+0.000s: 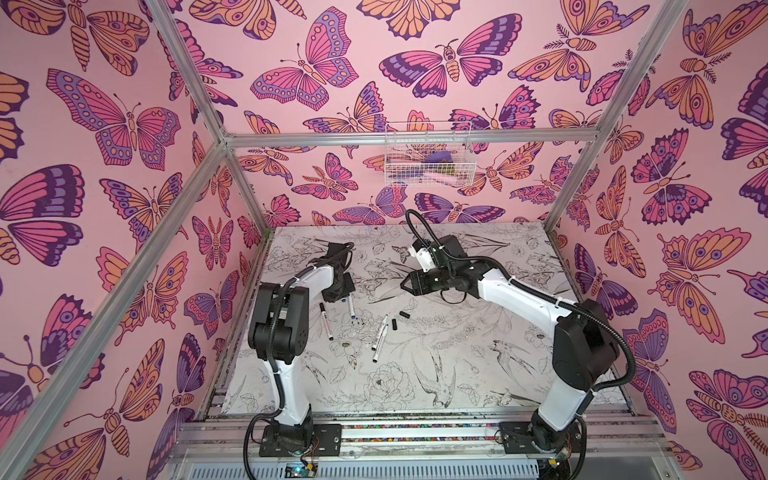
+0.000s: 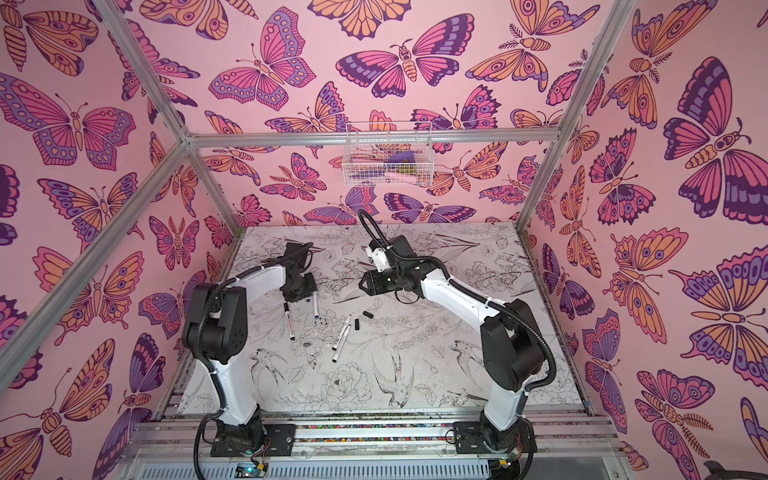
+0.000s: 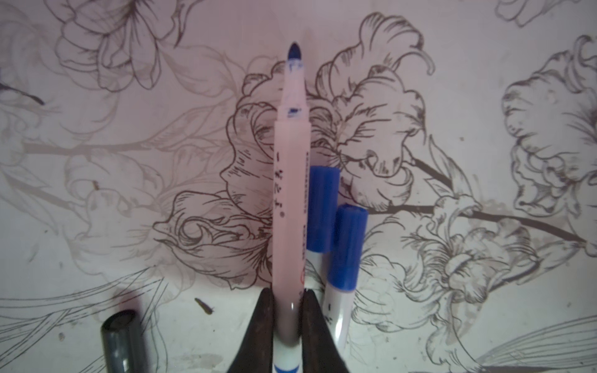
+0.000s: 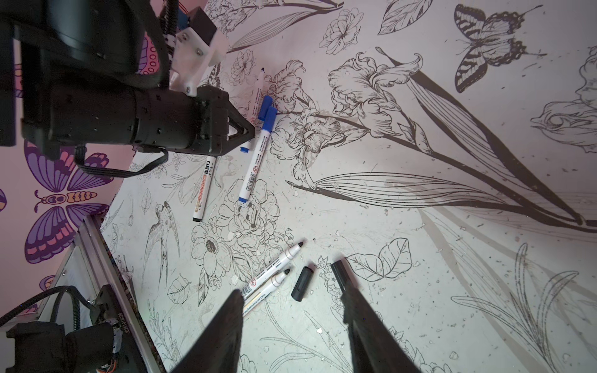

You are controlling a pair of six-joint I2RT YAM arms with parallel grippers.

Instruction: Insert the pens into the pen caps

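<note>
My left gripper [image 3: 288,292] is shut on the barrel of an uncapped blue-tipped pen [image 3: 290,181]. A loose blue pen cap and a blue-capped pen lie right beside it. A black-capped pen [image 3: 121,339] lies on its other side. In both top views the left gripper [image 1: 337,293] [image 2: 300,291] is low at the mat's left. My right gripper [image 4: 293,295] [image 1: 405,284] hangs open above two uncapped black-tipped pens [image 4: 277,261] [image 4: 271,284] and two loose black pen caps [image 4: 302,284] [image 4: 337,273]; the second cap touches one finger's outline.
The floral mat [image 1: 478,374] carries everything. A white wire basket [image 1: 428,156] hangs on the back wall. Aluminium frame posts [image 1: 575,174] and the butterfly walls close in the sides. The arm bases [image 1: 291,432] stand on the front rail.
</note>
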